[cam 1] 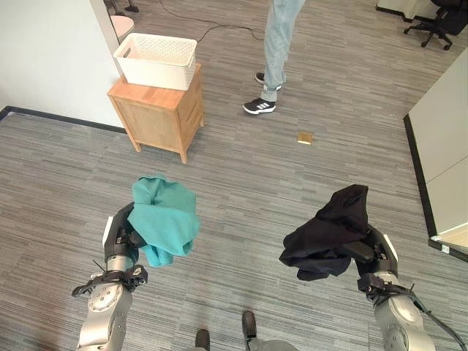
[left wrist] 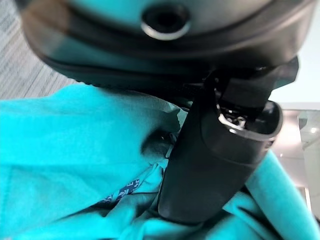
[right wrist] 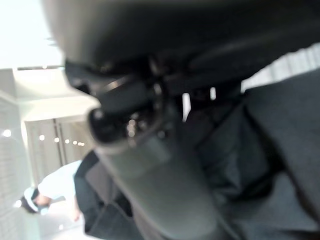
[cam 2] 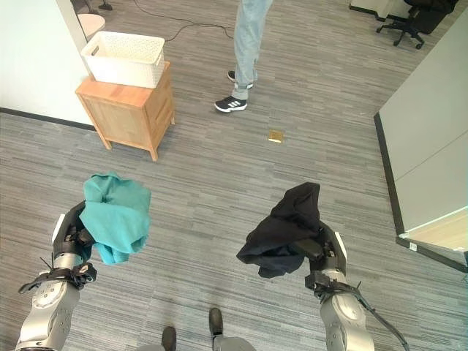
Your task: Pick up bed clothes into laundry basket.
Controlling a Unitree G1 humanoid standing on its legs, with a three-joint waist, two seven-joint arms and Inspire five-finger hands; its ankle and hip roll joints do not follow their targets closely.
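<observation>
- Two garments are up off the floor, one in each of my hands, both in the lower half of the frame.
- My left hand (cam 1: 123,235), lower left, is clenched on a teal garment (cam 1: 164,219); in the left wrist view the thumb (left wrist: 210,165) presses into the bunched teal cloth.
- My right hand (cam 1: 365,252), lower right, is clamped on a black garment (cam 1: 329,230), which drapes over the fingers and hangs in a crumpled bundle to the hand's left.
- In the right wrist view I see the black cloth gathered beside the thumb (right wrist: 150,170).
- The white laundry basket (cam 1: 156,60) stands at the upper left, on a wooden cabinet (cam 1: 157,111) against the wall, well apart from both garments.
- A person (cam 1: 274,51) stands at the top centre, just right of the cabinet.
- A small brown square object (cam 1: 305,137) lies on the grey plank floor (cam 1: 248,183) near the person's shoes.
</observation>
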